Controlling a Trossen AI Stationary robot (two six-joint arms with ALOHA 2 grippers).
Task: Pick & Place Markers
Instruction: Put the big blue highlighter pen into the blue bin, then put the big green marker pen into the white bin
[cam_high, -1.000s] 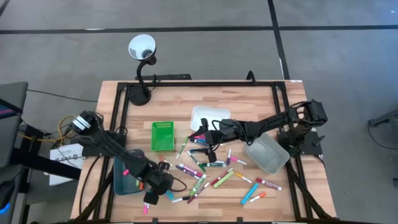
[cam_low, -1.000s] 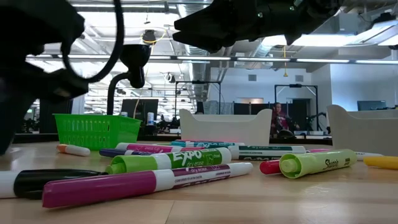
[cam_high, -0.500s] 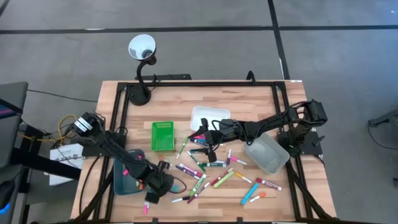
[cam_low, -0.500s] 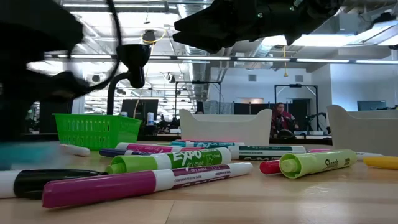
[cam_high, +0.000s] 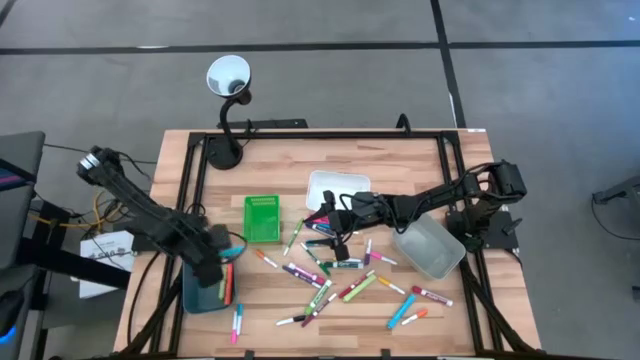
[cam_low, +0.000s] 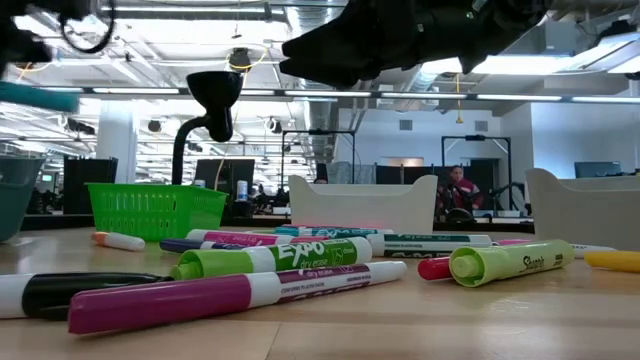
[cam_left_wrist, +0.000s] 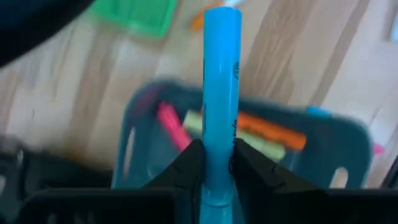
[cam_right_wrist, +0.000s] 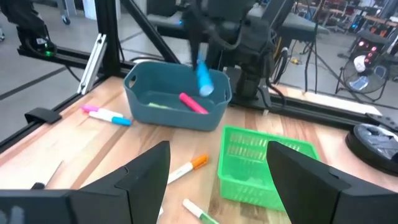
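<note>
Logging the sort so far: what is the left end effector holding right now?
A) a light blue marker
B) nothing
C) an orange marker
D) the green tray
A: in the left wrist view the left end effector is shut on a light blue marker, held above the teal tray.

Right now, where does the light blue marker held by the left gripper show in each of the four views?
High view: not discernible; the left gripper hides it above the teal plastic tray.
Low view: light blue marker at upper left edge.
Left wrist view: centre, clamped between the fingers.
Right wrist view: above the tray.
Shared landmark: the teal tray.
</note>
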